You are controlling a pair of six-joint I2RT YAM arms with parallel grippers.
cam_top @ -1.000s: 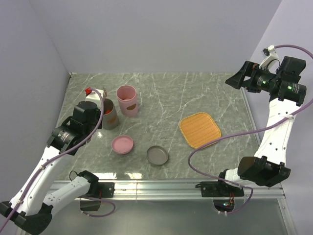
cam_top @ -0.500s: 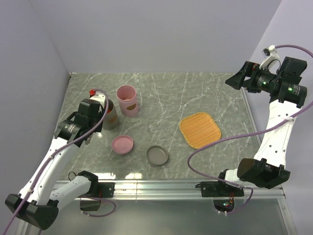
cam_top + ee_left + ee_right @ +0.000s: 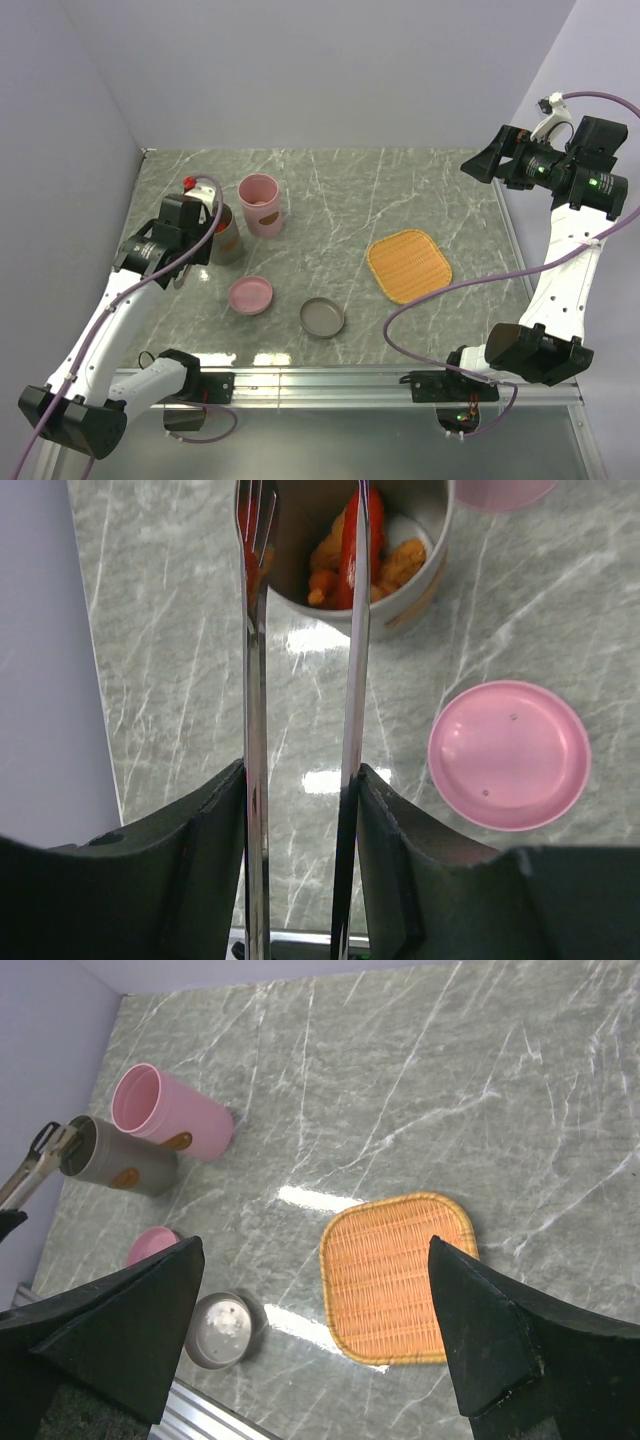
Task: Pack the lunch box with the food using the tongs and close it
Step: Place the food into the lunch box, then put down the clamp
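At top centre of the left wrist view, the grey lunch box (image 3: pixel 425 585) holds the food (image 3: pixel 398 562): orange chunks and a red strip. The left gripper (image 3: pixel 300 780) pinches the tongs (image 3: pixel 255 710), their tips at its mouth. The right gripper (image 3: pixel 315 1248) gapes wide. The box's orange label (image 3: pixel 125 1177) is too small to read.

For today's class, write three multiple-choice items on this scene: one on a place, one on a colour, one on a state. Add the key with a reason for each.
1. Where is the food?
A. on a white plate
B. in the grey container
C. in a blue bowl

2. The woven tray is
A. green
B. white
C. orange

3. The right pincer is
A. open and empty
B. shut on a spoon
C. shut on a cloth

Key:
1. B: the left wrist view shows orange chunks and a red strip inside it.
2. C: its weave is plainly orange.
3. A: its fingers stand wide apart with nothing between them.
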